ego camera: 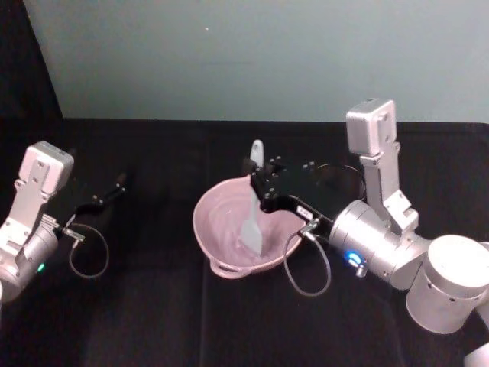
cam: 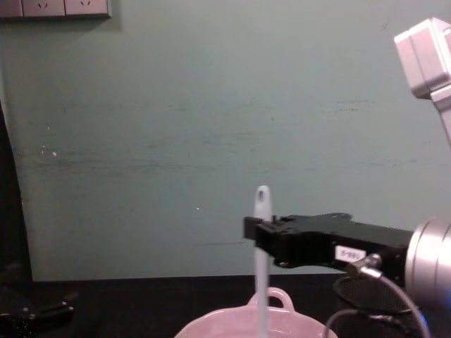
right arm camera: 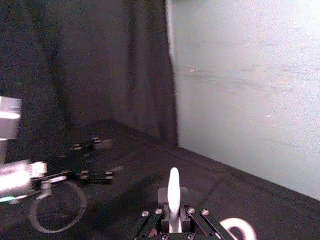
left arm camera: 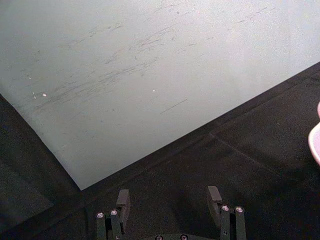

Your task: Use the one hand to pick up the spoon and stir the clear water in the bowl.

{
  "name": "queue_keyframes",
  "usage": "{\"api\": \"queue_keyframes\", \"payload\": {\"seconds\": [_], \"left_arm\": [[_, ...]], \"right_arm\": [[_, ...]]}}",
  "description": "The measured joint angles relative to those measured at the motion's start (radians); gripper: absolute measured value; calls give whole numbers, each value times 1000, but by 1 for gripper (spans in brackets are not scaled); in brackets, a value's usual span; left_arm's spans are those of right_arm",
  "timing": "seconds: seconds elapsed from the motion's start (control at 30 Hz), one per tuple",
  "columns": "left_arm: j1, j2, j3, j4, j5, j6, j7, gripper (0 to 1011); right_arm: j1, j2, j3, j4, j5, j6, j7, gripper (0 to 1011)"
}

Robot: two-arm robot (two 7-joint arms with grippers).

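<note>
The right gripper (ego camera: pixel 263 187) was clamped on the spoon's (ego camera: pixel 253 226) handle above the bowl's (ego camera: pixel 202 222) far rim, and the paddle head stood inside the bowl near its middle. No water could be made out. The chest view cut off the bowl's lower part. A mesh cup (ego camera: pixel 337 177) sat half hidden behind the right arm. The left gripper (ego camera: pixel 111 191), fingers apart and empty, rested well left of the bowl, with bare table (ego camera: pixel 160 306) between.

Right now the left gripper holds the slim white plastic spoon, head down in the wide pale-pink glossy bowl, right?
No: the head view shows the right gripper holding the spoon, head down in the bowl; the left gripper sits open, apart.
</note>
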Motion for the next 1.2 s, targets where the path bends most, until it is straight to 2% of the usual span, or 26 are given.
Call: {"api": "queue_keyframes", "payload": {"seconds": [0.13, 0.33, 0.57, 0.73, 0.87, 1.2], "left_arm": [[0, 0, 0, 0, 0, 0, 0, 1012], [0, 0, 0, 0, 0, 0, 0, 1011], [0, 0, 0, 0, 0, 0, 0, 1011], [0, 0, 0, 0, 0, 0, 0, 1011], [0, 0, 0, 0, 0, 0, 0, 1011], [0, 0, 0, 0, 0, 0, 0, 1011]], "right_arm": [[-3, -5, -28, -6, 15, 4, 10, 120], [22, -33, -70, 35, 25, -4, 8, 120], [75, -76, -96, 131, -15, -90, -23, 120], [109, -105, -91, 195, -41, -132, -47, 119], [128, -121, -71, 233, -63, -159, -71, 120], [124, -109, -17, 225, -102, -174, -95, 120]]}}
